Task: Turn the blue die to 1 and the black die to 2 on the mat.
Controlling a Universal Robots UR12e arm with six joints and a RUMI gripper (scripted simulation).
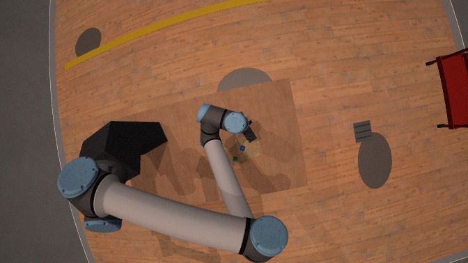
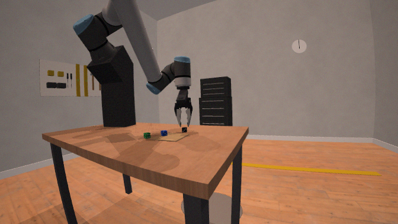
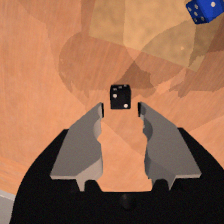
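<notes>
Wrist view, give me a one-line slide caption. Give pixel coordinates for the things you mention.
Open jaws above the table, a black die (image 2: 184, 130) (image 3: 120, 97) off the mat (image 2: 175, 137) (image 3: 160, 30) ahead.

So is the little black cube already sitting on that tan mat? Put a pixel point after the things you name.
No, the wrist view shows the black die (image 2: 184, 130) (image 3: 120, 97) on the bare wood, with a strip of table between it and the mat (image 1: 255, 150) (image 2: 175, 137) (image 3: 152, 25).
</notes>
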